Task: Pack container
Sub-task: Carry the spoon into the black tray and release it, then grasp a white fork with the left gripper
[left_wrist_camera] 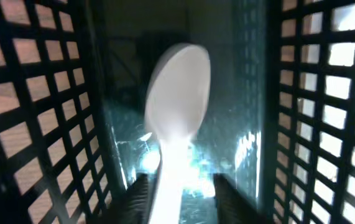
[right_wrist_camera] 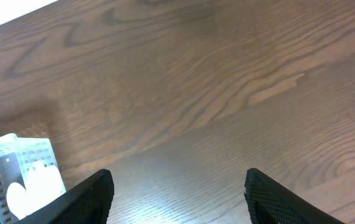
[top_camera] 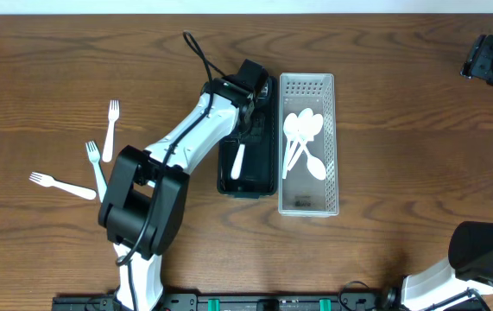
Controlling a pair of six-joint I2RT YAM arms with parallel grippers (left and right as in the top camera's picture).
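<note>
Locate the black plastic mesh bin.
Overhead view, table centre: the black plastic mesh bin sits immediately left of the white mesh bin holding spoons, beneath the left gripper.

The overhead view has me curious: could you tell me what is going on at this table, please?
The left gripper is reaching down into the black basket with a white spoon between its parted fingers, so the spoon looks released rather than gripped. The white basket beside it holds several spoons. Three forks lie on the table to the left. The right gripper hangs open over bare wood, away from the work.
</note>
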